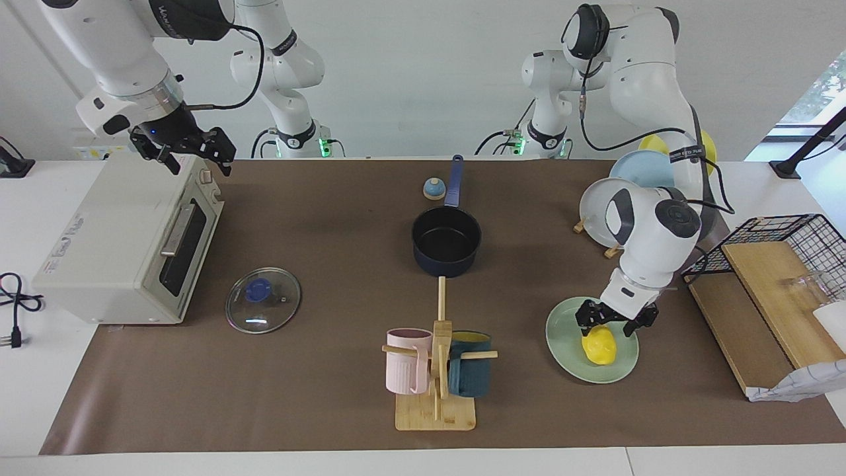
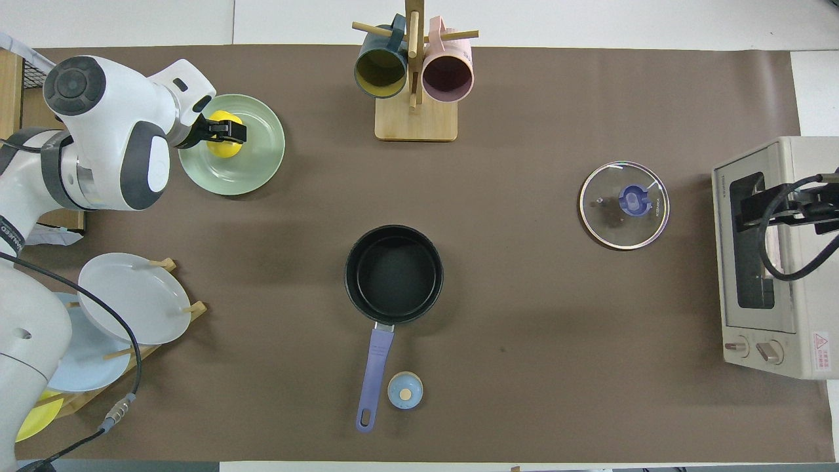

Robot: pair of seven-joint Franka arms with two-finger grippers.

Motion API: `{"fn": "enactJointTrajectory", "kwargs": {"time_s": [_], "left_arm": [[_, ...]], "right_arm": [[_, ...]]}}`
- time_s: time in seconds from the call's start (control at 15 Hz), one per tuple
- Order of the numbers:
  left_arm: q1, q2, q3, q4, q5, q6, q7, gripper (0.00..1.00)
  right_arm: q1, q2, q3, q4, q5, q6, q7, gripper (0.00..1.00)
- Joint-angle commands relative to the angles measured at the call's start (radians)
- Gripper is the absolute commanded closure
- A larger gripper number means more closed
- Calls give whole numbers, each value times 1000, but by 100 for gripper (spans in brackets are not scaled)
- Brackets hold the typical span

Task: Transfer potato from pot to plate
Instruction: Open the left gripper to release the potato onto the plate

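Note:
The yellow potato (image 1: 599, 346) lies on the mint-green plate (image 1: 560, 340) toward the left arm's end of the table; it also shows in the overhead view (image 2: 225, 147) on the plate (image 2: 259, 164). My left gripper (image 1: 613, 322) hangs just above the potato with its fingers spread apart; the overhead view shows the gripper (image 2: 223, 130) over the potato's top. The navy pot (image 1: 447, 241) stands empty mid-table, its blue handle pointing toward the robots; it is also in the overhead view (image 2: 394, 274). My right gripper (image 1: 195, 157) waits, open, over the toaster oven (image 1: 125, 241).
A glass lid (image 1: 263, 299) lies beside the oven. A mug tree (image 1: 437, 370) with a pink and a teal mug stands farther from the robots than the pot. A plate rack (image 1: 611, 198), a small bell (image 1: 434, 189) and a wire basket (image 1: 786, 244) with a board are also here.

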Motion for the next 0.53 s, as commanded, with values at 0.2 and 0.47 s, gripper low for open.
{"fn": "enactJointTrajectory", "kwargs": {"time_s": [0.2,0.47], "left_arm": [[16,-175,8,79,6,-339,-6,0],[22,-357,22,79,2,-543,-14,0]], "right_arm": [[-2,-15,-3,-20,20,12,14,0],[-2,-15,-3,-20,20,12,14,0]]}}
